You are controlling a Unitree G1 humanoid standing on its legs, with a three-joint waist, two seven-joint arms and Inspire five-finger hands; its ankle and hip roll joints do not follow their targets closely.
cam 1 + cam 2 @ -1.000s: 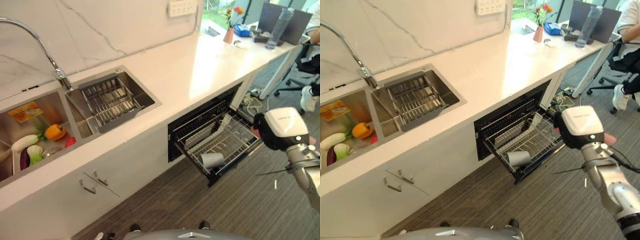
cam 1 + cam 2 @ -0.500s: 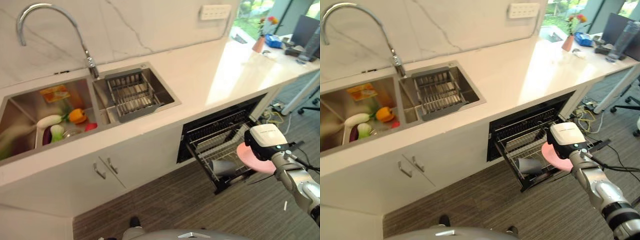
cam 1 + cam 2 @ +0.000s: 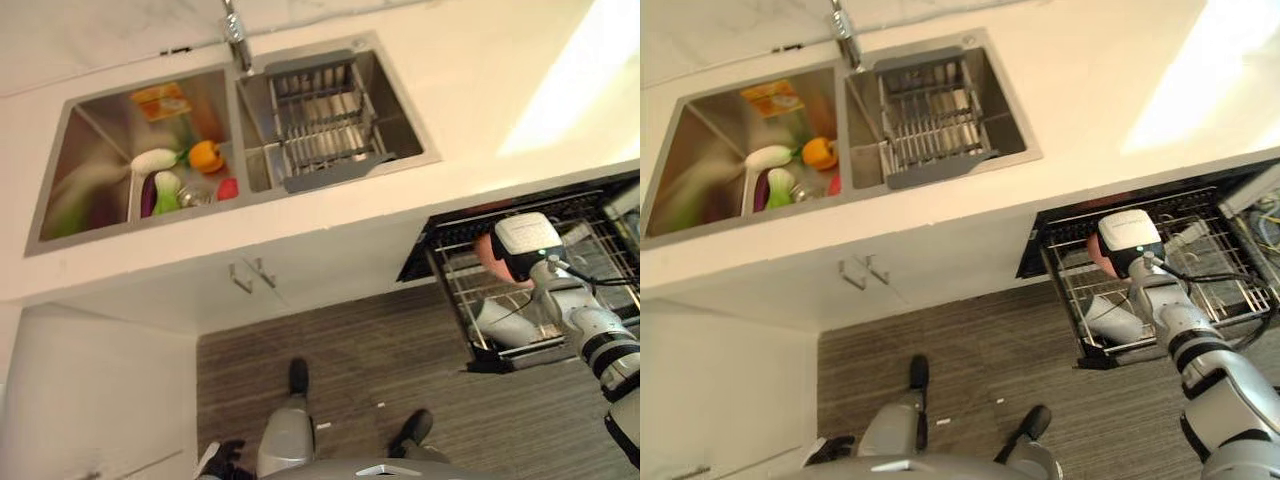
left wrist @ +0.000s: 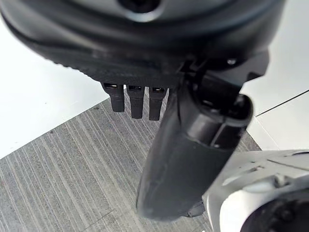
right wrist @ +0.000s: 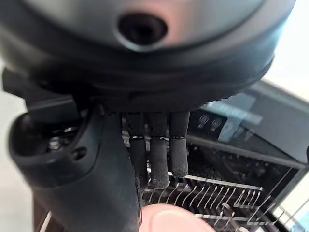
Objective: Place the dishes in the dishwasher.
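The right hand [image 3: 1124, 240] holds a pink plate [image 3: 487, 257] over the pulled-out dishwasher rack [image 3: 1080, 290]. In the right wrist view the fingers [image 5: 159, 159] curl down behind the plate's rim [image 5: 171, 218] and the thumb closes on its near face, so the plate is pinched at 1 edge. The left hand [image 4: 145, 96] hangs idle over the floor, its fingers relaxed and holding nothing.

Step in hand, as judged: seat the plate in the rack.
1. Keep the plate on edge and line it up with a gap between the tines [image 5: 203, 195] that stand just beyond the fingertips.
2. Lower until the bottom rim rests on the wires before loosening the thumb; a 1-edge pinch lets the plate swing if released early.
3. Keep clear of the grey cup [image 3: 1118, 320], which lies on its side in the rack on the near side of the hand, close to the rack's front edge.

Containers, near to far:
- The rack holds the cup; the plate is above it, not yet seated.
- To the left of the hand, set into the white counter [image 3: 470, 90], is a 2-basin sink. Its closer basin holds an empty wire drainer [image 3: 325, 125].
- The farther basin holds an orange pepper [image 3: 205, 155], a white vegetable [image 3: 150, 160], a green-and-white item, a red item and a yellow packet [image 3: 160, 100].
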